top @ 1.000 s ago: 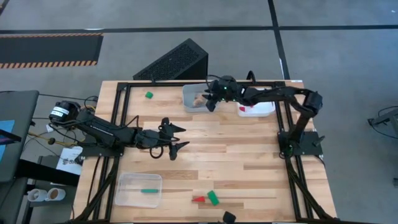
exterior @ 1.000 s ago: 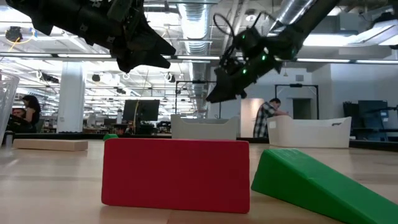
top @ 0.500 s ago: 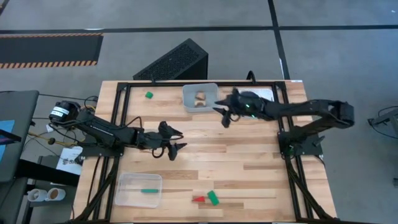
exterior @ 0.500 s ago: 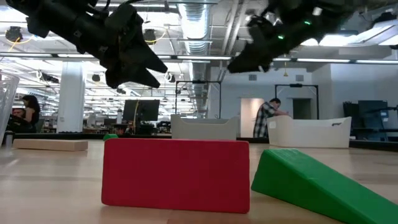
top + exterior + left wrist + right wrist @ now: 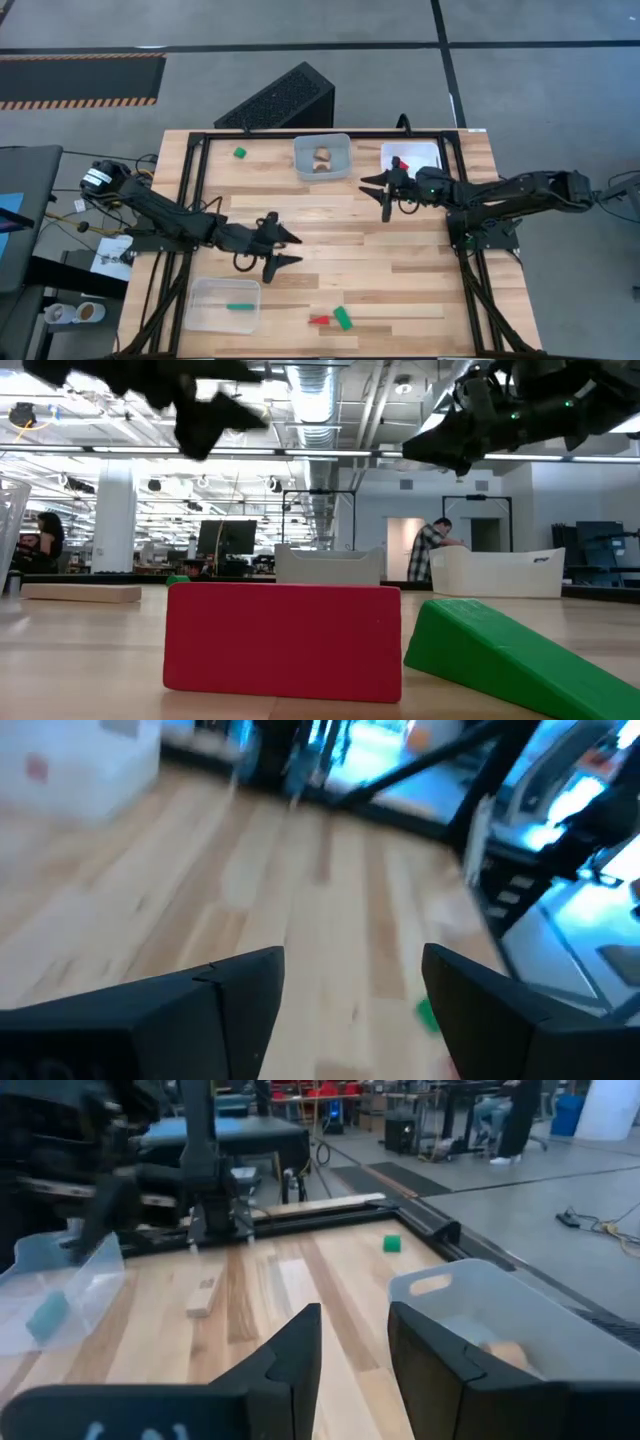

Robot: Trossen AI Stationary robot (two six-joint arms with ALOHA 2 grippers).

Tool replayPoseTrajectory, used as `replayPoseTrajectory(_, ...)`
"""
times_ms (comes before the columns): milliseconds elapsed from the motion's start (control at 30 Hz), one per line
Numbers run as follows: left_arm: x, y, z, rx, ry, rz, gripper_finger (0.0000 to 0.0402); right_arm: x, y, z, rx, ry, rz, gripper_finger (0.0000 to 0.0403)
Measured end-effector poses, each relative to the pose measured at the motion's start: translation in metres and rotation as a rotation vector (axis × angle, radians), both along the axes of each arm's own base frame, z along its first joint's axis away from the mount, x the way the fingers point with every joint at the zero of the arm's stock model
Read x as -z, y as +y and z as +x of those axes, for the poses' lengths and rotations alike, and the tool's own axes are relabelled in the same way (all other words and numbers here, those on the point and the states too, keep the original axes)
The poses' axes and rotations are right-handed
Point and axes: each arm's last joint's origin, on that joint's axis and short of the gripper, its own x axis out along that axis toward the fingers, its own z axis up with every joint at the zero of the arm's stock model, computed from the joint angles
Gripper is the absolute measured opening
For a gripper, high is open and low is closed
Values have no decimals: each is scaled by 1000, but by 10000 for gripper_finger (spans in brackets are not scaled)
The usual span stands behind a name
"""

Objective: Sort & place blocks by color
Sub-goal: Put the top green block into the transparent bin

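Over on the left, the clear bin (image 5: pixel 222 304) at the near corner already has one green bar (image 5: pixel 239 306) lying in it, so green sorting has begun. Just above that bin the left gripper (image 5: pixel 283 248) hangs over bare wood, fingers spread wide and nothing between them; the left wrist view shows the gap empty. At the far edge a small green block (image 5: pixel 240 153) sits alone, not sorted yet. Moving to the middle, the far bin (image 5: pixel 322 157) holds plain wood pieces (image 5: pixel 322 156), and at the near edge a red block (image 5: pixel 319 321) and a green wedge (image 5: pixel 343 318) lie touching, still on the table. Further right, the right gripper (image 5: pixel 381 194) floats just in front of the two far bins, fingers parted and empty. Behind it the white bin (image 5: pixel 411 156) shows a red block (image 5: pixel 399 163) inside. So I'd call this well underway: three bins in use, at least three blocks left out. Against a second ago, the right arm has pulled back from over the wood bin and risen to just in front of the white bin, and the left gripper has slid nearer the front, toward the red and green pair; the blocks themselves have not moved.
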Motion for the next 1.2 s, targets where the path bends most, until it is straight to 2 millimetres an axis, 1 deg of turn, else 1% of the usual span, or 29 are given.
replayPoseTrajectory(67,-3,-4,0,-22,-18,62,214,-1,0,-1,2,-2,2,142)
replayPoseTrajectory(200,-4,-1,-1,-104,-21,158,207,-1,2,-1,-7,-4,2,140)
replayPoseTrajectory(267,-3,4,1,-128,-9,187,210,-1,2,-1,-9,1,-2,138)
replayPoseTrajectory(333,-1,16,2,-164,27,201,217,-1,1,-1,-7,1,-5,137)
replayPoseTrajectory(433,-1,40,3,-275,63,177,228,-1,1,-1,-7,-2,-6,138)
replayPoseTrajectory(533,3,69,4,-390,114,140,233,-1,2,-1,-9,2,-10,141)
replayPoseTrajectory(600,3,89,5,-425,149,114,233,0,2,-1,-10,11,-19,141)
replayPoseTrajectory(700,3,121,2,-467,265,87,233,0,2,-1,-11,17,-20,139)
replayPoseTrajectory(800,1,153,-6,-537,368,62,233,1,2,-1,-13,24,-20,137)
replayPoseTrajectory(933,1,190,-20,-528,473,5,232,0,2,-1,-13,12,-17,138)
replayPoseTrajectory(1033,-8,213,-32,-577,531,0,232,-2,2,-1,-13,-10,-18,140)
replayPoseTrajectory(1200,-23,250,-56,-653,704,-114,232,-7,5,0,-29,-58,-22,140)
